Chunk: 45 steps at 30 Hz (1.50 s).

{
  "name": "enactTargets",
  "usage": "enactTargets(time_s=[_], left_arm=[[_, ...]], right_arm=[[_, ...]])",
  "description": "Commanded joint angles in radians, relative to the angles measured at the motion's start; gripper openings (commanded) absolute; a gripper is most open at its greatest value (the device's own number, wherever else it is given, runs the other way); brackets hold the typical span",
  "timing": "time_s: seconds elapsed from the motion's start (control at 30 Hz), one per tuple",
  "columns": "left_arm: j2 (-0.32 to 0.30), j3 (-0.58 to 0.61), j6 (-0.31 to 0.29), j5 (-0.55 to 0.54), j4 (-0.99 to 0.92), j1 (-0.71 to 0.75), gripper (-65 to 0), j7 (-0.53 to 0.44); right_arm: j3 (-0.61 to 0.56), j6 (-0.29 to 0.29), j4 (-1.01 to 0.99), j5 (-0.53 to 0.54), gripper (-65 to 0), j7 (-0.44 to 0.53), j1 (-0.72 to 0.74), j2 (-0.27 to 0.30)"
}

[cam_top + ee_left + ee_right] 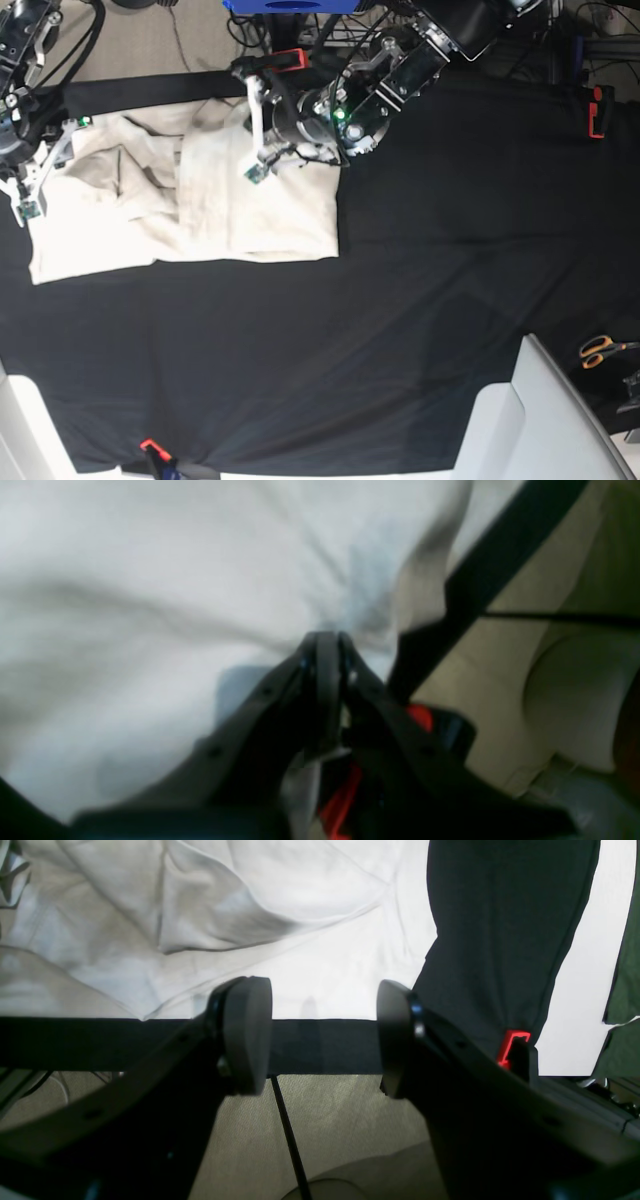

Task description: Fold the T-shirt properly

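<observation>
The T-shirt (230, 205) lay soft, light and wrinkled in the upper left; hems looked easiest to pinch. The left tool (327, 645) was clamped on its cloth, the right tool (325, 1035) gaped wide and empty.

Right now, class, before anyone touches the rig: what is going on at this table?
A two-armed robot is folding a cream T-shirt spread on a black table cloth. The left gripper is shut, pinching a bunch of the shirt's fabric near its top edge. The right gripper is open at the shirt's other end, by the table's edge, holding nothing. The shirt is wrinkled and only partly folded, with one layer lying over its middle.
</observation>
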Motion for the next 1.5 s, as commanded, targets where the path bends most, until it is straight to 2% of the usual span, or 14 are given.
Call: enactTargets(time_s=[0.0, 0.13, 0.33, 0.47, 0.57, 0.73, 0.8, 0.87, 1.0, 1.07, 1.17, 1.3, 1.47], left_arm=[[-0.006, 0.004, -0.007, -0.010, 0.022, -0.007, -65.0, -0.005], [-0.012, -0.028, -0.007, -0.005, 0.075, -0.002, -65.0, -0.006], [-0.018, -0.247, -0.007, -0.003, 0.203, -0.011, -65.0, -0.006], [-0.093, -0.398, -0.006, -0.003, 0.253, 0.000, -65.0, -0.005], [-0.169, -0.553, -0.006, 0.001, 0.240, 0.072, -65.0, -0.005], [-0.279, -0.817, -0.006, 0.141, 0.203, 0.247, -65.0, -0.012], [-0.288, -0.916, -0.010, 0.194, 0.206, 0.314, -65.0, -0.014], [-0.288, -0.987, -0.012, 0.213, 0.209, 0.362, -65.0, -0.017], [-0.281, -1.034, -0.012, 0.211, 0.209, 0.432, -65.0, -0.105], [-0.276, -1.030, -0.012, 0.210, 0.207, 0.452, -65.0, -0.132], [-0.238, -1.036, -0.012, 0.216, 0.206, 0.457, -65.0, -0.132], [-0.219, -1.031, -0.012, 0.214, 0.201, 0.457, -65.0, -0.132], [-0.202, -1.030, -0.012, 0.217, 0.203, 0.457, -65.0, -0.132]], right_arm=[[0.002, -0.002, 0.016, 0.002, -32.9, 0.013, 0.004, 0.009], [0.002, -0.002, 0.016, 0.002, -32.9, 0.013, 0.004, 0.009], [-0.019, -0.002, 0.022, 0.002, -32.9, 0.007, 0.003, 0.007], [-0.183, -0.002, 0.061, 0.002, -32.9, 0.010, -0.043, 0.007], [-0.300, -0.002, 0.070, 0.002, -32.9, 0.013, -0.056, 0.004], [-0.354, -0.002, 0.042, 0.002, -32.3, 0.014, 0.016, -0.079], [-0.378, -0.002, 0.002, 0.002, -32.0, 0.011, 0.081, -0.077], [-0.392, -0.002, -0.038, 0.002, -28.8, 0.007, 0.131, -0.080], [-0.424, -0.002, -0.111, 0.002, -20.0, 0.007, 0.193, -0.082], [-0.433, -0.002, -0.162, 0.002, -19.7, 0.013, 0.214, -0.082], [-0.433, -0.002, -0.272, 0.002, -19.7, 0.019, 0.263, -0.082], [-0.430, -0.002, -0.349, 0.002, -19.7, 0.096, 0.286, -0.077], [-0.429, -0.002, -0.461, 0.002, -19.8, 0.120, 0.325, -0.076]])
